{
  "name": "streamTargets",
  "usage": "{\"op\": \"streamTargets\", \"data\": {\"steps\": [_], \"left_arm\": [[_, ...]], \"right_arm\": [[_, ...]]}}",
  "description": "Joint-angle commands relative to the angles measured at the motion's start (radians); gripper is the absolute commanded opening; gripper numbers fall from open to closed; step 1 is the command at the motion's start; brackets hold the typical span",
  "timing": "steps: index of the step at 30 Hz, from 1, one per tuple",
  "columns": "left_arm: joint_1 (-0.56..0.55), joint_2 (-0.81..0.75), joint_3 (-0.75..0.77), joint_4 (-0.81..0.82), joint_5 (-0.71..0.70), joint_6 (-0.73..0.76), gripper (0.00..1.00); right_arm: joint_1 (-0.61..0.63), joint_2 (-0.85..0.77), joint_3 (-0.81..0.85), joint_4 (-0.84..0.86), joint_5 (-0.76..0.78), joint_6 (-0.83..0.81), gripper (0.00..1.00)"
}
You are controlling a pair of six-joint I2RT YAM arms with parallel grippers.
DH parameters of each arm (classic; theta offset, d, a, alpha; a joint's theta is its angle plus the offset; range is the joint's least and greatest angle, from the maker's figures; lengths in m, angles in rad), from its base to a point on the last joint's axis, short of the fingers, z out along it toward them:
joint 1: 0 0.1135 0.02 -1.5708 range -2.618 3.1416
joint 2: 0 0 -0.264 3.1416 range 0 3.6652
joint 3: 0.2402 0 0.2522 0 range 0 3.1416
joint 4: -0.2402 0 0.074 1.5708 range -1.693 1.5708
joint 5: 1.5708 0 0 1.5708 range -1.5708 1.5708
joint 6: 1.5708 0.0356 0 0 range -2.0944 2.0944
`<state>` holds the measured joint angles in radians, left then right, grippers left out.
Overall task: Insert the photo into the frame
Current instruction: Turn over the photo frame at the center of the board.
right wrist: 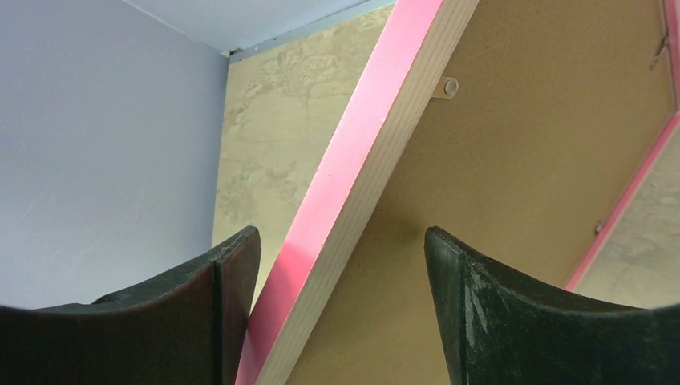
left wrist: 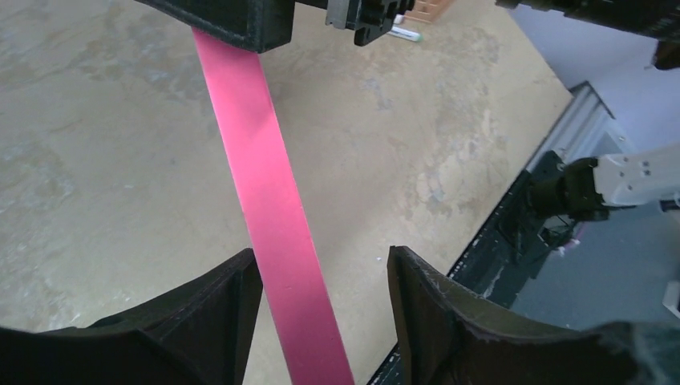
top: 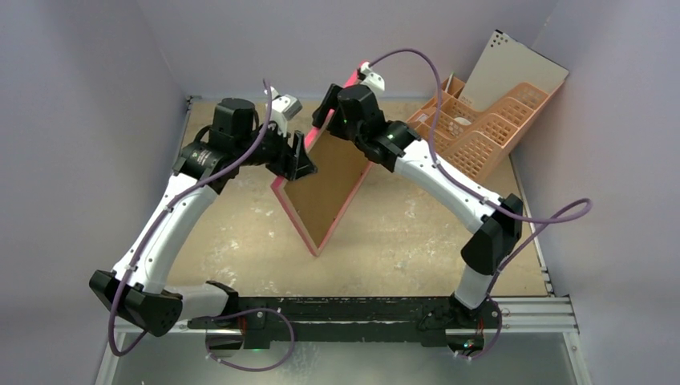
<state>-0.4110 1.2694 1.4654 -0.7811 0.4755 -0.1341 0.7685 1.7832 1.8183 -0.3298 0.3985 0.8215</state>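
top external is showing the frame (top: 321, 192) tipping on one corner near the middle of the tabletop (top: 401, 241), the left gripper (left wrist: 321, 261) and right gripper (right wrist: 341, 237) are sitting open around its pink edges, and the photo is not showing anywhere, so i am guessing the job is not finished.

A large pink-edged rectangular picture frame (top: 321, 188), brown board backing towards the camera, stands tilted on one corner mid-table and blocks the centre, with the left arm (top: 172, 216) and right arm (top: 449, 180) reaching to its upper edges. The tan tabletop (top: 401, 249) between the arms, nearer than the frame, is bare. A peach plastic desk organiser (top: 481, 132) and a pale perforated board (top: 513, 72) leaning behind it fill the far right corner, against the lilac-grey walls (top: 80, 120).
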Motion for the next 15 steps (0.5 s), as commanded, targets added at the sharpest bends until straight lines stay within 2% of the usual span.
{"op": "streamTargets", "data": {"steps": [1,6,11,15], "left_arm": [[-0.008,-0.029,-0.013,0.103,0.176,0.008,0.64],[-0.008,-0.039,-0.022,0.214,0.241,-0.076,0.71],[-0.007,-0.075,-0.064,0.408,0.307,-0.23,0.73],[-0.006,-0.088,-0.073,0.461,0.296,-0.288,0.73]], "right_arm": [[-0.01,-0.105,-0.067,-0.039,-0.007,-0.01,0.75],[-0.02,-0.177,-0.153,-0.035,-0.043,-0.013,0.72],[-0.033,-0.246,-0.215,-0.047,-0.077,-0.009,0.71],[-0.044,-0.304,-0.245,-0.084,-0.078,-0.016,0.71]]}}
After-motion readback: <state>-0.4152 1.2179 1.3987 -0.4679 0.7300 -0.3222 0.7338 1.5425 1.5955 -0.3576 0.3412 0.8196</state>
